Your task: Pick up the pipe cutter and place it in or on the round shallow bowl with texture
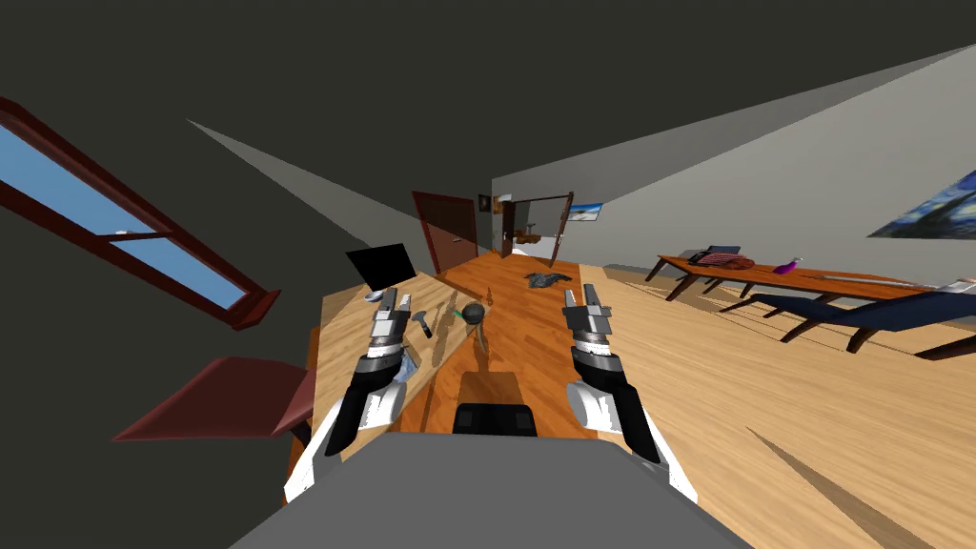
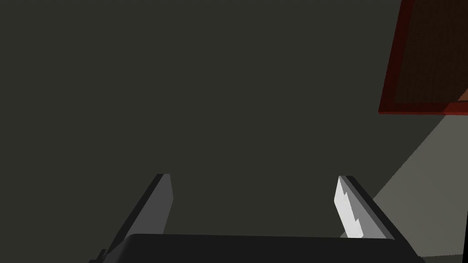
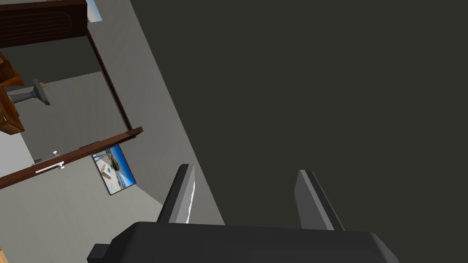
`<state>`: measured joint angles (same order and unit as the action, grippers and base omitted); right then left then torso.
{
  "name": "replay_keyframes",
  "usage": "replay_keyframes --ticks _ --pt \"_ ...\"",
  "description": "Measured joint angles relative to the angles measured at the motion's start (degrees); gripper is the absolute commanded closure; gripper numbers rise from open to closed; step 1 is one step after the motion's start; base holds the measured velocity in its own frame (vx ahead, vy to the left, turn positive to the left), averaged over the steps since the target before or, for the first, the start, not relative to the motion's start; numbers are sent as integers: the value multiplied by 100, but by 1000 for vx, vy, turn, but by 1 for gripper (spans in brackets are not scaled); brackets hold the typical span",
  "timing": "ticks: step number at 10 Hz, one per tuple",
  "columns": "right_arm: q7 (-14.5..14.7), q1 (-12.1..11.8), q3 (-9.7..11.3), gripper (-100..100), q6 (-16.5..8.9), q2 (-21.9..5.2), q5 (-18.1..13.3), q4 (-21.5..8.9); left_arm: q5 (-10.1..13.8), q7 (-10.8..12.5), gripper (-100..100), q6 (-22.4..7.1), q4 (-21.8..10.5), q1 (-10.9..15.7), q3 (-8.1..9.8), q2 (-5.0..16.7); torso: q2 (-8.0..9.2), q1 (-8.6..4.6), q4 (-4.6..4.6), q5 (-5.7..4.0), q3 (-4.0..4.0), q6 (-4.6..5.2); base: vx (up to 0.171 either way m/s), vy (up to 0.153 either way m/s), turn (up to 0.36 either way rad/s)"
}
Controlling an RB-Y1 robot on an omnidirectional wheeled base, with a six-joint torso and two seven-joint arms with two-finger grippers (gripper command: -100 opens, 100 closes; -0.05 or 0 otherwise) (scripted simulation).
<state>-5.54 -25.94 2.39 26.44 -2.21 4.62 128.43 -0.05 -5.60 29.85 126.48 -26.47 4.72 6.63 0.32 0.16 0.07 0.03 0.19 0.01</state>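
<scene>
In the head view a small grey and dark tool, which I take for the pipe cutter [image 1: 420, 320], lies on the light wooden table [image 1: 343, 319] just right of my left gripper [image 1: 396, 297]. A pale shallow bowl [image 1: 373, 295] sits at that gripper's left, partly hidden by it. The left gripper [image 2: 253, 177] is open and holds nothing, raised over the table. My right gripper [image 1: 582, 295] hovers over the floor to the right of the table. It is open [image 3: 247, 168] with nothing between its fingers.
A black screen [image 1: 381, 264] stands at the table's far end. A dark round object [image 1: 472, 312] and a green item [image 1: 457, 313] lie near the table's right edge. A red chair [image 1: 229, 400] is at my left. A long table [image 1: 820, 281] stands at right, and clothes [image 1: 545, 279] lie on the floor.
</scene>
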Motion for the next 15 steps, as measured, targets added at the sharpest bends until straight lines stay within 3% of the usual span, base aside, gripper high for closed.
replay_keyframes --ticks 15 --pt "0 -1 0 0 0 0 0 0 -70 -1247 -100 881 -2401 377 381 686 -27 -4 -5 -1 -15 -1 -29 20 -78"
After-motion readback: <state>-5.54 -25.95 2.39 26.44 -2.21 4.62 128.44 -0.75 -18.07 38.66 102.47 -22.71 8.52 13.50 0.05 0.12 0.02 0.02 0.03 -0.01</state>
